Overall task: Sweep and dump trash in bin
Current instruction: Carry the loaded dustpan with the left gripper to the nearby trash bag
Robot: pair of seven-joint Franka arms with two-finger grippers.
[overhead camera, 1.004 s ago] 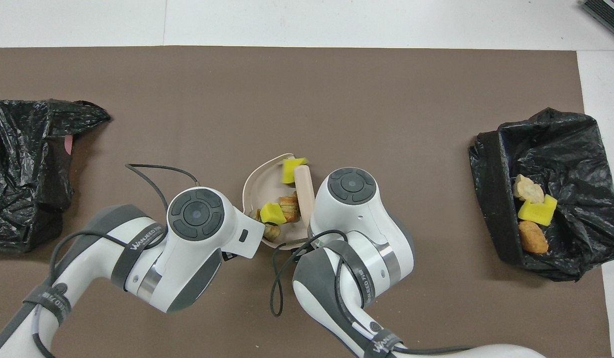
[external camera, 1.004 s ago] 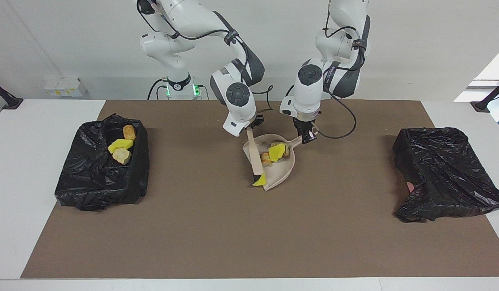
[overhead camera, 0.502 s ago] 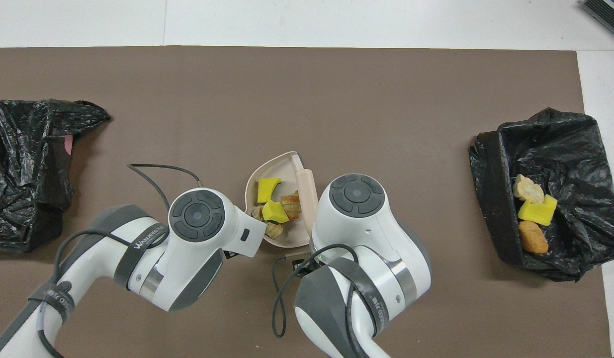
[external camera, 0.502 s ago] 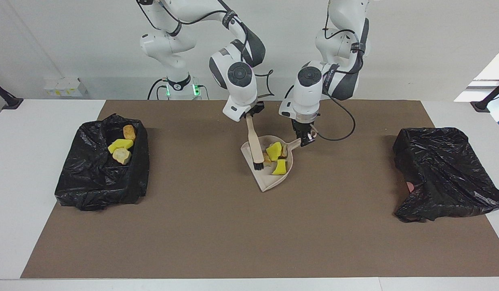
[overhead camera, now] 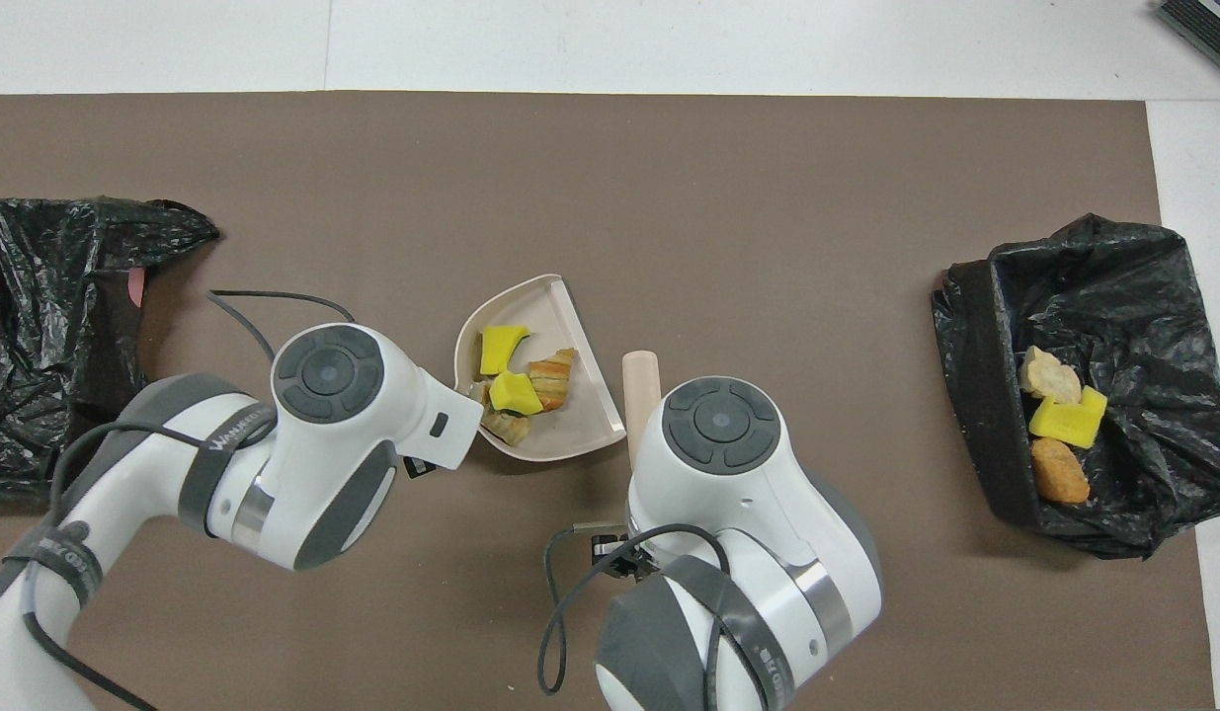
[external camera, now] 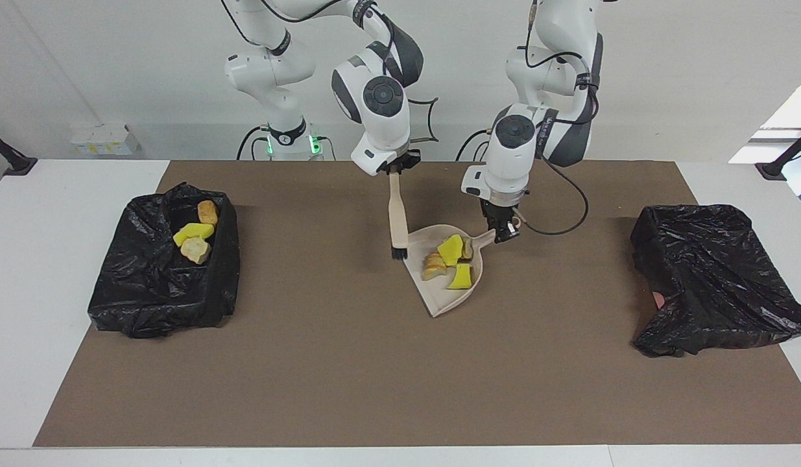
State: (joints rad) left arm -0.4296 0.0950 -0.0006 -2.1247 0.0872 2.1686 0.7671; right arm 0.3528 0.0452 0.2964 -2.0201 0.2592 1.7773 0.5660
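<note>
Brown matting (external camera: 348, 370) covers a white table (external camera: 63, 214), with 2 white robot arms rising against a pale wall. Each arm bends at the elbow and points its wrist steeply down over the middle of the mat.

In the facing view the right gripper (external camera: 395, 171) is clenched on the top of a beige brush (external camera: 396, 217), which hangs upright with its dark bristles just beside the rim of a beige dustpan (external camera: 447, 299). The left gripper (external camera: 504, 233) is clamped on the dustpan's short handle, at the pan's end nearer the robots.

Inside the pan lies the trash (external camera: 449, 258): 2 bright yellow chunks and 2 or 3 tan pastry bits, clustered just below the left gripper and beside the brush.

A black-lined bin (external camera: 163, 292) at the right arm's end of the table holds 3 more pieces, 1 yellow and 2 golden-brown. A second black bag (external camera: 711, 279) sits at the left arm's end, its contents hidden by crumpled plastic.

From overhead, the wrists cover both grippers, and only the brush's rounded tip shows.
</note>
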